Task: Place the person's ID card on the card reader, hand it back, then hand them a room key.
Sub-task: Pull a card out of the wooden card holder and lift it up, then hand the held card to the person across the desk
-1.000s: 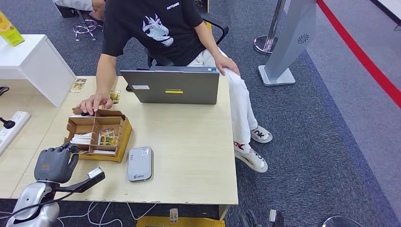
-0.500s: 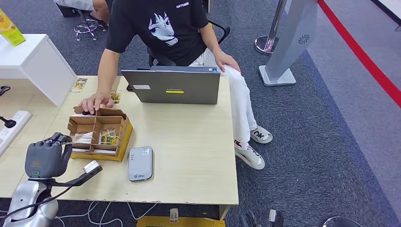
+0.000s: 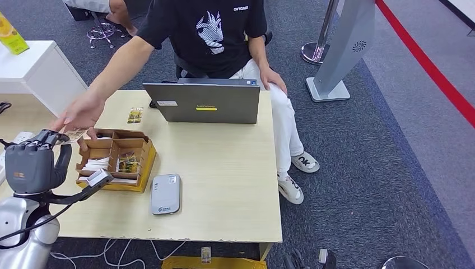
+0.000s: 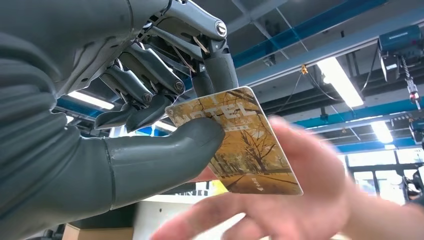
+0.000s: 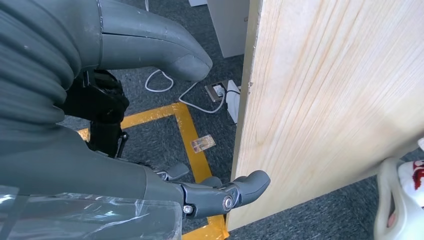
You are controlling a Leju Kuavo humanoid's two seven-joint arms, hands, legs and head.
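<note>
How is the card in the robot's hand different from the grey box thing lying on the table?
The card is golden with a tree picture and the word HOTEL; the grey card reader is plain grey with a small label. The card is thin and held up in the air by the left robot hand, with a person's hand reaching for it; the reader is thicker and lies flat on the table, untouched. Both are rectangular.

The left hand (image 3: 33,165) hangs above the table's (image 3: 224,168) left end, hemmed by the person's hand (image 3: 78,115) ahead and the cardboard organizer (image 3: 115,159) just beside it. Right of the organizer lies the flat card reader (image 3: 166,194); beyond it the tabletop runs bare to the right edge. An open laptop (image 3: 201,102) walls the far side. The right hand (image 5: 150,150) hangs beside the table's side panel.
</note>
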